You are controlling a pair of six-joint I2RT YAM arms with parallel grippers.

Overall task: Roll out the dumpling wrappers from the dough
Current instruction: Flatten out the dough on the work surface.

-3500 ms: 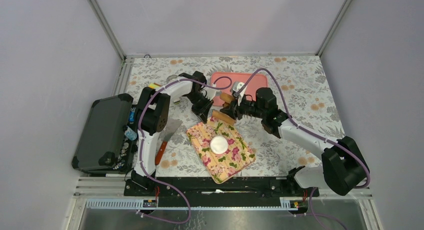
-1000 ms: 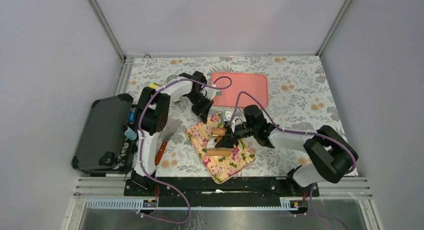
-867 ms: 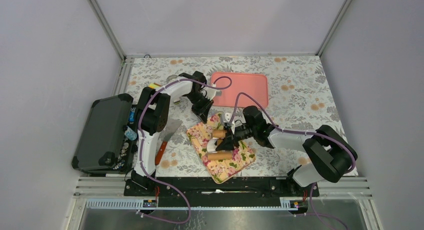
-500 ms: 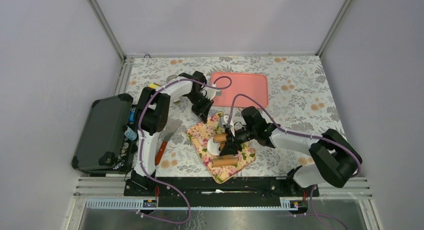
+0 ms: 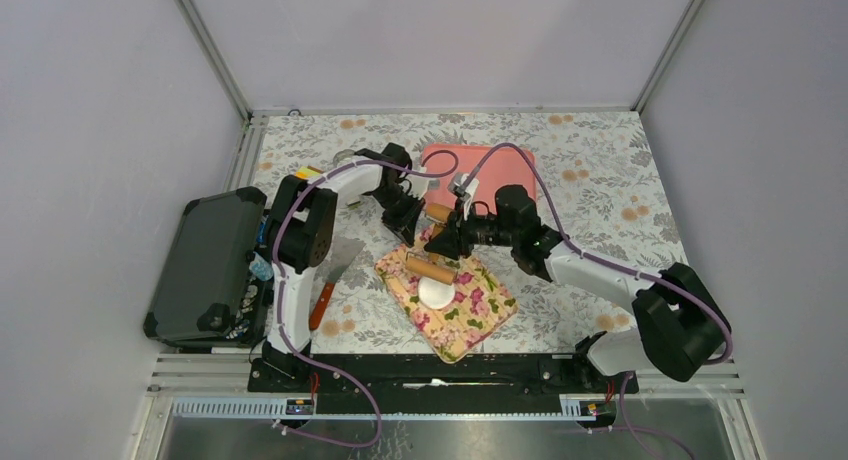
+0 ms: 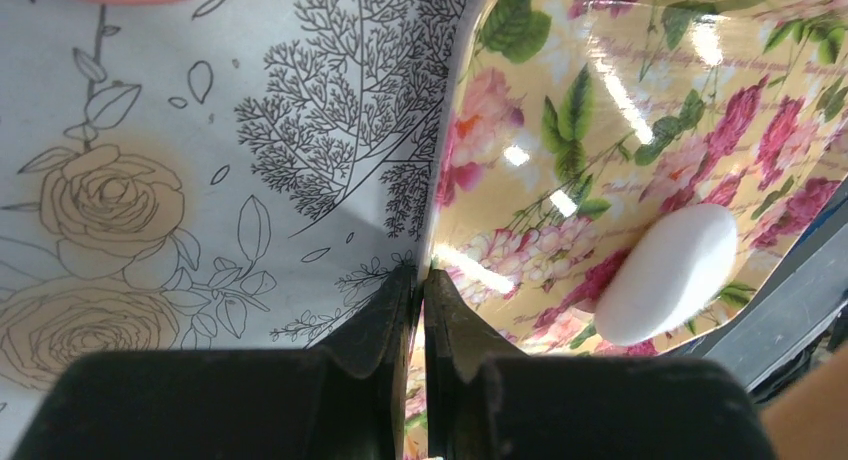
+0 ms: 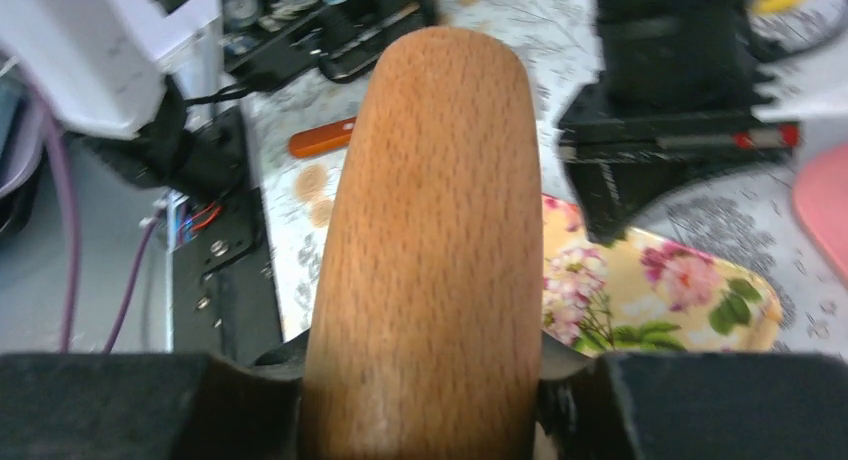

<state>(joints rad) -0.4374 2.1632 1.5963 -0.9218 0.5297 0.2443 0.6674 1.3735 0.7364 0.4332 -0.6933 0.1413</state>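
top view, floral tray [image 5: 470, 322]: lies at an angle on the patterned tablecloth [image 5: 600, 180].
top view, dough [image 5: 437, 291]: a white, flattened round lump on the floral tray, near its middle.
top view, rolling pin [image 5: 428, 269]: wooden, over the far part of the floral tray, just beyond the dough; whether the two touch cannot be told.
top view, right gripper [image 5: 447, 242]: above the far edge of the floral tray, clamped on the rolling pin.
top view, left gripper [image 5: 405, 227]: at the far left corner of the floral tray, its tips together.
top view, pink mat [image 5: 505, 165]: beyond the floral tray, partly behind the right arm.
top view, black case [image 5: 205, 265]: well to the left of the floral tray.
top view, scraper [image 5: 322, 302]: orange-handled, near the left side of the floral tray.
left wrist, fingers [image 6: 385, 315]: pressed together, pinching the raised rim of the floral tray between their tips.
left wrist, dough [image 6: 668, 272]: a smooth, low oval on the glossy tray surface, inward from the pinched rim.
right wrist, rolling pin [image 7: 430, 230]: fills the centre, squeezed from both sides by the two fingers, its rounded end pointing away.
right wrist, floral tray [image 7: 690, 280]: one corner shows to the right of the pin; the left gripper's black tip meets its rim.
right wrist, dough: hidden behind the pin.
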